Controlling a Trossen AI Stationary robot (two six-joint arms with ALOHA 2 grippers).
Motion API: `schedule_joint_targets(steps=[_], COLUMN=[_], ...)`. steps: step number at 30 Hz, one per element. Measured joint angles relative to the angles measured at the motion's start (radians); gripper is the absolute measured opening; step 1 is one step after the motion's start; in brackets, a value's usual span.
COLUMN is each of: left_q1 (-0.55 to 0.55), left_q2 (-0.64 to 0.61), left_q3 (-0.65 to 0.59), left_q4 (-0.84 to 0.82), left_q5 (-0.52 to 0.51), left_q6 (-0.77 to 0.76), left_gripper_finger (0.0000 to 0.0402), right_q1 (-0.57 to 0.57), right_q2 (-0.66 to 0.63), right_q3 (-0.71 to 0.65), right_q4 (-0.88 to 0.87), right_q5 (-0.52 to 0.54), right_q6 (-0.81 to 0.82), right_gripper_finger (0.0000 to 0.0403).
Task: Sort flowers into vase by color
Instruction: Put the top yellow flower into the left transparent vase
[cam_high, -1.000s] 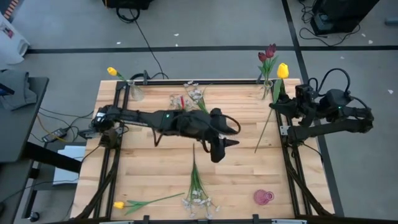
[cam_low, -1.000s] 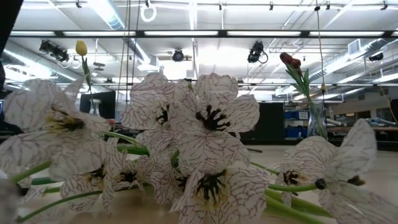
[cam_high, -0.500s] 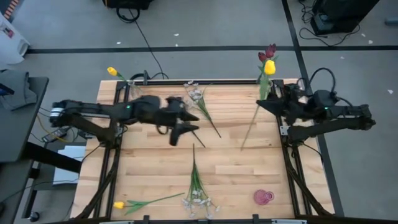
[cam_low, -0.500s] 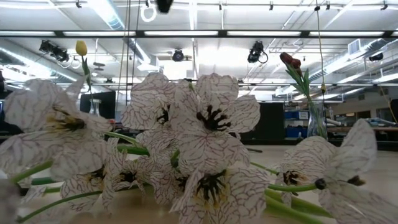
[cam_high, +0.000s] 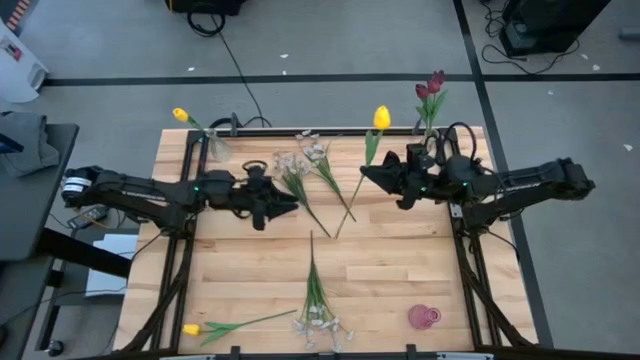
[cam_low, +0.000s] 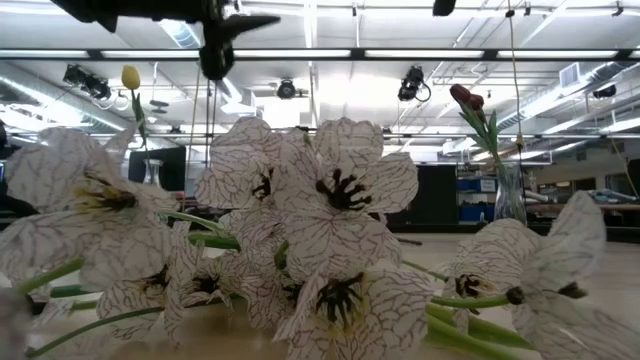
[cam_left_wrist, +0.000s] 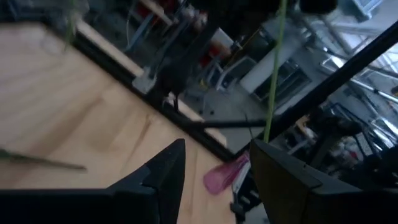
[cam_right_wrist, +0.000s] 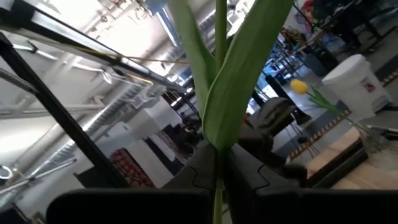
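High view shows my right gripper (cam_high: 372, 176) clamped on the green stem of a yellow tulip (cam_high: 381, 118), bloom toward the far edge, stem slanting down toward the table's middle. That tulip belongs with the other yellow one, in the clear glass vase at the far-left corner (cam_high: 218, 149), well across the table; my left gripper (cam_high: 287, 207) hangs nearer it, jaws parted and empty. The far-right clear vase (cam_high: 428, 140) holds dark red tulips (cam_high: 432, 85). A small pink vase (cam_high: 423, 317) stands empty.
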Motion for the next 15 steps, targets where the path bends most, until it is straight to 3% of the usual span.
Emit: schedule_joint_targets(steps=[7,15], left_q1=[-0.01,-0.01], left_q2=[0.098,0.108], left_q3=[0.001,0.0], left_q4=[0.181,0.204], left_q5=[0.053,0.048], left_q6=[-0.006,0.01], left_gripper_finger=[0.0183,0.0183], right_q1=[0.006,0.021], right_q2=[0.094,0.269], right_q3=[0.0,0.0], right_q4=[0.028,0.264], right_q5=[0.046,0.04], right_q6=[-0.025,0.008], right_gripper_finger=[0.0029,0.0029])
